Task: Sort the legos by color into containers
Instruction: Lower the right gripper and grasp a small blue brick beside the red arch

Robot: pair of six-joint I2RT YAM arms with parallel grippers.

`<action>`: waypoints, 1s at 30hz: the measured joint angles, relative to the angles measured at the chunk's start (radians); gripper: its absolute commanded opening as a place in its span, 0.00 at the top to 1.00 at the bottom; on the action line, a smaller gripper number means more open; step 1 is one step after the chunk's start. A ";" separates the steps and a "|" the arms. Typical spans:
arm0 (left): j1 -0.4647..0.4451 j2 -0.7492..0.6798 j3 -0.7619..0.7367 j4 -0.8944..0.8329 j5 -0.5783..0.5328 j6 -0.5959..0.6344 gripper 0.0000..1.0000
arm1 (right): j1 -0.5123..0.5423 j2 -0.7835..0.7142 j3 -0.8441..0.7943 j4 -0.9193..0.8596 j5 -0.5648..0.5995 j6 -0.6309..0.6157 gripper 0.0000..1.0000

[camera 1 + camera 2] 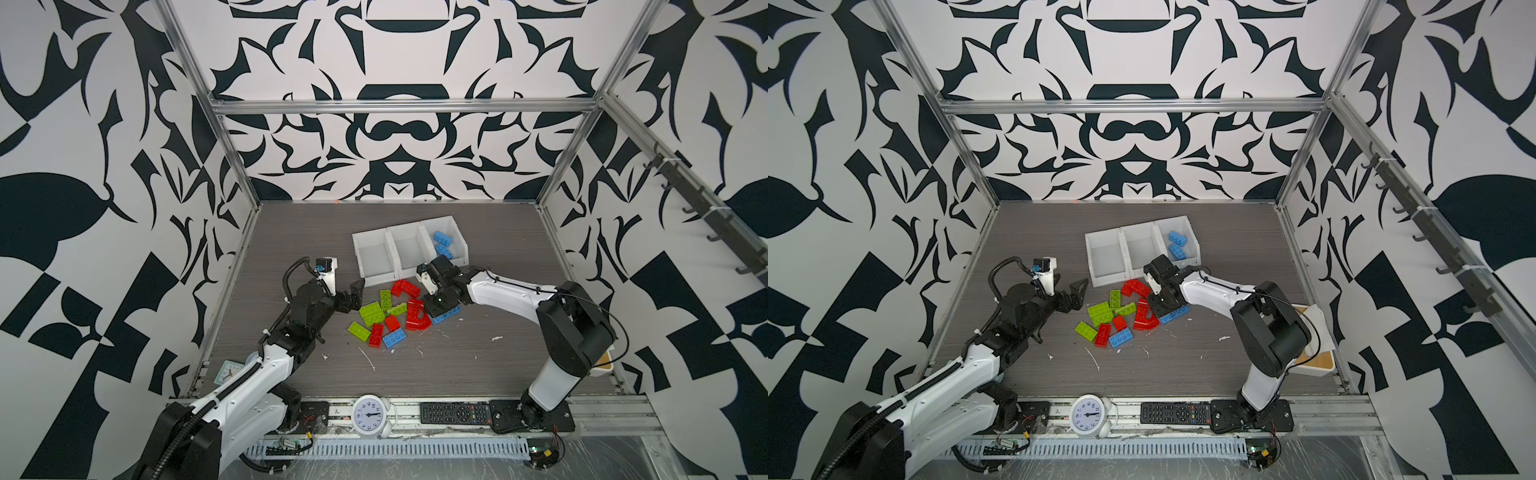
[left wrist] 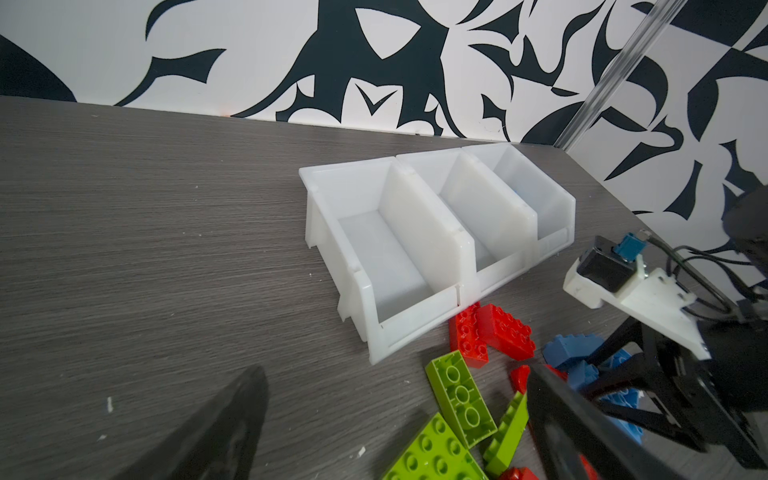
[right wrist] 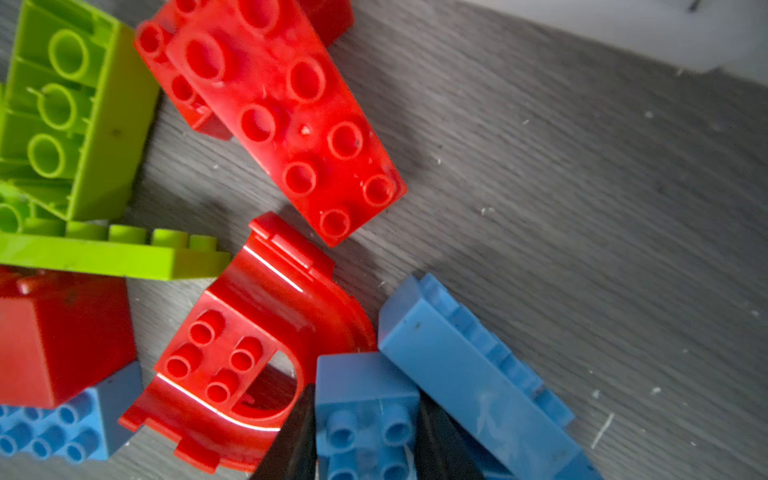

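Note:
Red, lime green and blue legos [image 1: 384,311] lie in a loose pile mid-table, in front of the three joined white containers [image 1: 390,233]. The rightmost container holds two blue bricks [image 1: 443,238]; the other two look empty. My right gripper [image 3: 365,397] is down at the pile's right edge, shut on a small blue brick [image 3: 365,378] that lies between a red D-shaped arch [image 3: 266,328] and a long blue brick [image 3: 469,374]. My left gripper [image 1: 355,296] hovers open just left of the pile, and in its wrist view green bricks [image 2: 459,395] lie between its spread fingers [image 2: 216,428].
A white alarm clock [image 1: 370,415] and a black remote [image 1: 455,412] rest on the front rail. A small clock [image 1: 226,371] sits by the left arm's base. A white box with a wooden lid [image 1: 1312,345] stands at the right edge. White scraps dot the table.

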 measured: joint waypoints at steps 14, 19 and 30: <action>0.000 0.000 0.000 0.000 0.000 0.000 0.01 | 0.000 -0.077 -0.040 0.003 -0.004 0.009 0.72; 0.000 0.000 0.000 0.000 0.000 0.000 0.01 | 0.000 -0.135 -0.071 0.008 -0.010 0.027 0.73; 0.000 -0.001 0.000 -0.001 0.000 0.000 0.01 | -0.011 -0.205 -0.071 -0.001 -0.019 0.034 0.75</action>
